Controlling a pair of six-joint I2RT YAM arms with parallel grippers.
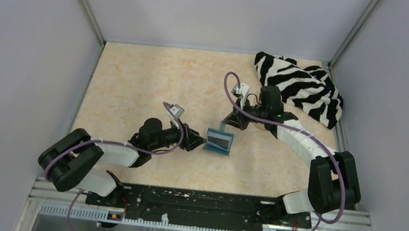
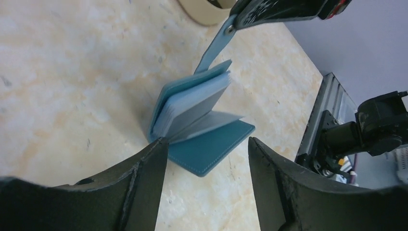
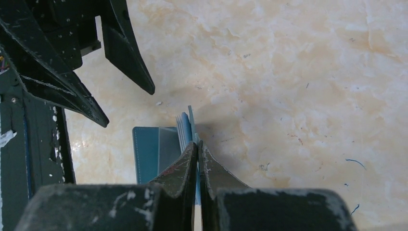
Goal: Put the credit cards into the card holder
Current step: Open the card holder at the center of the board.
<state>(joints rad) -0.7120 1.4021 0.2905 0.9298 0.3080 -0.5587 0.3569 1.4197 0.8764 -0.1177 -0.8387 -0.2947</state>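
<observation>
Teal card holder [image 2: 192,113], standing half open, booklet-like

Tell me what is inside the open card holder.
The card holder stands open, showing a fan of pale plastic sleeves. No credit card shows, but the sleeves overlap and hide their own insides.

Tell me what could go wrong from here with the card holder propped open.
The right tool pinches only the thin strap, so the card holder could slip free or flop shut. The open left tool sits right at the holder's near edge; closing or pushing there might knock it out of the right tool or crumple its inner sleeves.
</observation>
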